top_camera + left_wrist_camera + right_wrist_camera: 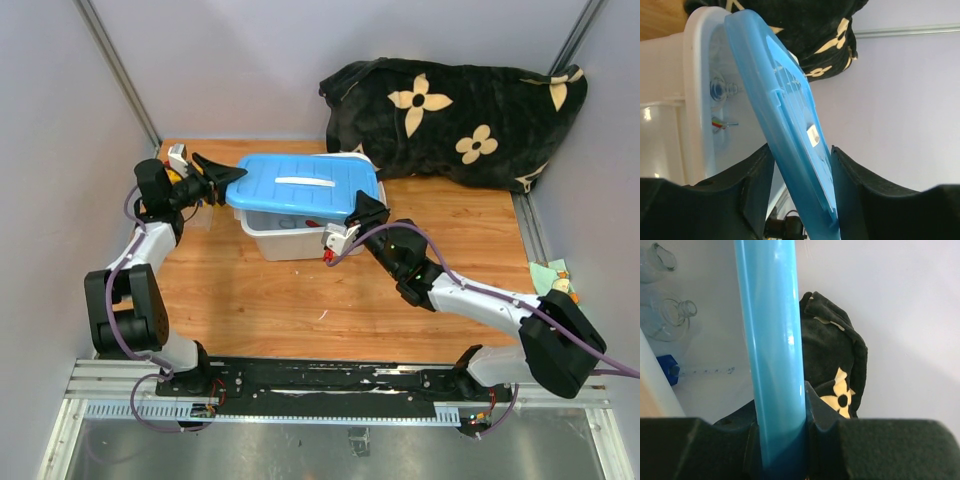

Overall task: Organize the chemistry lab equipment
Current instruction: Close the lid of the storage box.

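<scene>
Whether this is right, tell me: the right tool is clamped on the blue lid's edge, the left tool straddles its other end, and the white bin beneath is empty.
The white bin is not empty: the right wrist view shows a glass flask, a beaker and a blue-based piece inside it. The rest holds: right tool clamped on the blue lid, left tool straddling it.

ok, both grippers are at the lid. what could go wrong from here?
1. The left gripper straddles the lid edge, but a gap shows beside one finger. Lifting now could let that end slip.
2. The right gripper pinches only the rim. The tilted lid could twist and drop onto the flask in the bin.
3. An uneven pull might drag the bin.
</scene>
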You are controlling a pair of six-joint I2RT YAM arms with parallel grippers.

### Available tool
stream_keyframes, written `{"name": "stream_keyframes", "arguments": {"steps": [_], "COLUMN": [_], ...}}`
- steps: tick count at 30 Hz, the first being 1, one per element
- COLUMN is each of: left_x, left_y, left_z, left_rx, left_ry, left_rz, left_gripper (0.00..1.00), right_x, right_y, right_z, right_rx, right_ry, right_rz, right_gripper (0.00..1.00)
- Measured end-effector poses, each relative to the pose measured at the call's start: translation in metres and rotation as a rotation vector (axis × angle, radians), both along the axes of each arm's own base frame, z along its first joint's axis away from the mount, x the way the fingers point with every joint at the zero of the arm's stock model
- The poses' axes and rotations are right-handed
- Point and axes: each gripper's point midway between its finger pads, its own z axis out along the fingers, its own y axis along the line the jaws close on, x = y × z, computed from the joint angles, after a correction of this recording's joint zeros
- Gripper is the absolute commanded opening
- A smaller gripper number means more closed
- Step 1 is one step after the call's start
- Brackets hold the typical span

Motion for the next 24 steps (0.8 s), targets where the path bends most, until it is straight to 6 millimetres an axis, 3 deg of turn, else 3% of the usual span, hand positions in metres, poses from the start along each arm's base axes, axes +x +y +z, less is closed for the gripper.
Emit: {"name": "stream_keyframes", "arguments": {"steps": [9, 13, 14, 16, 18, 20, 24], "left_x": [0.009, 0.010, 0.010, 0.011, 0.012, 0.012, 0.014], "left_y": [0.000, 0.000, 0.000, 0.000, 0.000, 0.000, 0.001], "left_z": [0.025, 0.027, 0.026, 0.023, 0.017, 0.014, 0.009], "left_rx": [-0.009, -0.022, -0.022, -0.020, -0.015, -0.010, -0.007], "left_ry": [-0.049, -0.040, -0.036, -0.021, -0.005, -0.001, 0.008], "left_rz": [-0.032, -0.041, -0.043, -0.045, -0.048, -0.051, -0.050], "left_gripper": [0.16, 0.13, 0.13, 0.12, 0.11, 0.11, 0.09], "right_x": [0.002, 0.003, 0.004, 0.004, 0.005, 0.008, 0.016], "right_y": [0.001, 0.002, 0.002, 0.001, -0.001, -0.005, -0.015], "right_z": [-0.005, -0.010, -0.010, -0.009, -0.009, -0.004, 0.026], "right_rx": [-0.023, -0.034, -0.034, -0.032, -0.023, 0.010, 0.108], "right_ry": [-0.002, 0.004, 0.004, 0.005, 0.009, 0.016, 0.021], "right_rz": [-0.004, -0.005, -0.006, -0.014, -0.026, -0.059, -0.140], "right_gripper": [0.01, 0.03, 0.09, 0.38, 0.57, 0.62, 0.63]}}
